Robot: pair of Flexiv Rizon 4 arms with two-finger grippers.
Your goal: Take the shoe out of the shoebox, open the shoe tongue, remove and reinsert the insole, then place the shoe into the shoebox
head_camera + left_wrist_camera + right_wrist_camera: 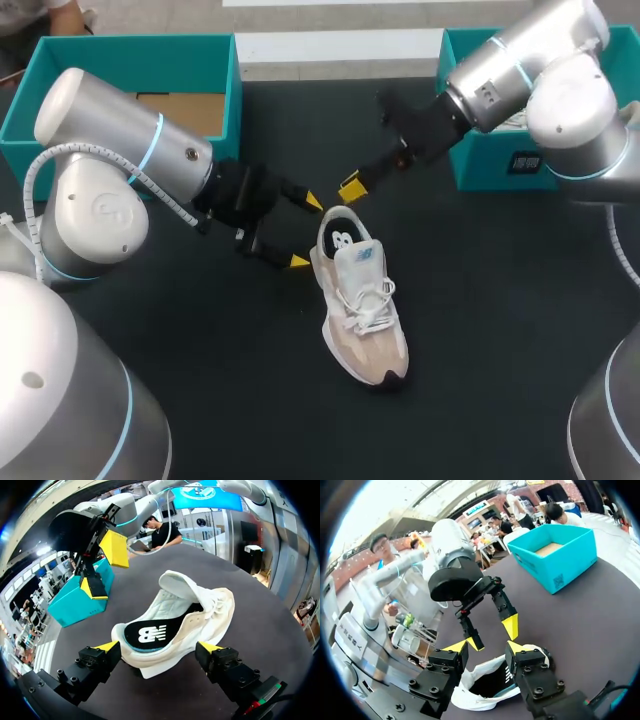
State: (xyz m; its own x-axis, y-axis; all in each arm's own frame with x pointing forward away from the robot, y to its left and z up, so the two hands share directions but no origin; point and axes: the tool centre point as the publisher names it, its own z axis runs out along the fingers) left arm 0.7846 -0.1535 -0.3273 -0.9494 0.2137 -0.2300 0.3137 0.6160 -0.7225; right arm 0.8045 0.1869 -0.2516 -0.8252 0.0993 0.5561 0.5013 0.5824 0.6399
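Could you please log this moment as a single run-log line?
shoe: upright on table | insole: inside shoe | left gripper: open, at heel | right gripper: open, by heel

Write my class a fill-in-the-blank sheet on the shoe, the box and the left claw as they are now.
1. The shoe rests on the ___.
2. The box behind the left arm is coloured ___.
3. The insole inside the shoe is ___ with white print.
4. The left claw, by the shoe's heel, is ___, not shut.
Missing words: table; teal; black; open.
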